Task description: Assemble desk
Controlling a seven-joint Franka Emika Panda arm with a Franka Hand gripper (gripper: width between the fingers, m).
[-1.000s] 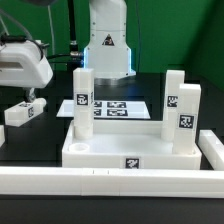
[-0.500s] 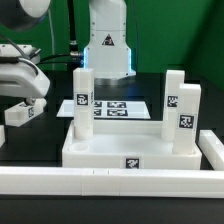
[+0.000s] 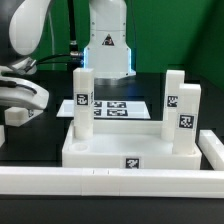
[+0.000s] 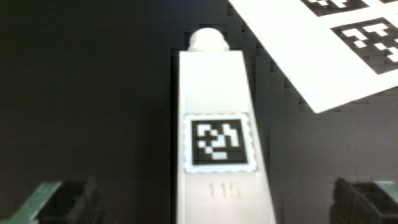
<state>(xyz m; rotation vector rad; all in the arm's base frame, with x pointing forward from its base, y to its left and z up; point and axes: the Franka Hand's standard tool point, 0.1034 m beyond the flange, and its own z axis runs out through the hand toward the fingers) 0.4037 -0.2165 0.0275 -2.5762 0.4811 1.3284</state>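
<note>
The white tabletop (image 3: 100,152) lies upside down in the middle of the exterior view, with three white tagged legs standing in its corner sockets: one on the left (image 3: 83,105) and two on the right (image 3: 172,95) (image 3: 187,118). A fourth leg (image 3: 22,116) lies loose on the black table at the exterior view's left. My gripper (image 3: 22,100) hangs right above it. In the wrist view this leg (image 4: 217,130) lies lengthwise, tag up, between the fingers. My gripper (image 4: 210,198) is open, with one dark fingertip (image 4: 54,195) on each side, apart from the leg.
The marker board (image 3: 115,107) lies flat behind the tabletop and shows in the wrist view (image 4: 338,45) beside the leg's tip. A long white border bar (image 3: 100,180) runs along the front and another (image 3: 212,150) along the right. The robot's base (image 3: 108,45) stands at the back.
The arm has come down over the loose leg at the exterior view's left, and now hides part of it. The gripper has stayed open. The tabletop and standing legs have not moved.
</note>
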